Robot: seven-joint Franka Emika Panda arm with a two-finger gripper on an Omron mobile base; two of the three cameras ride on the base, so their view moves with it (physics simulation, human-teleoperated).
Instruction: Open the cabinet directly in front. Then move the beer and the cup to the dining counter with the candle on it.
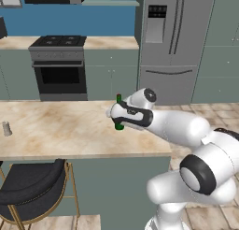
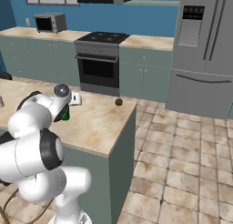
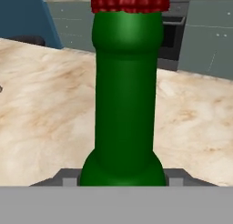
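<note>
Your gripper (image 3: 123, 180) pinches the beer (image 3: 126, 95) high on its body. The bottle stands upright over the dining counter (image 1: 60, 131), red cap up.

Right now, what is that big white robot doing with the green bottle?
The white robot arm's gripper is around the slim dark green glass beer bottle with the red cap, holding it upright over the long beige marble-patterned dining counter. The bottle's base looks at or near the countertop, and shows below the hand. A black gold-legged stool stands at the counter's near side.
</note>
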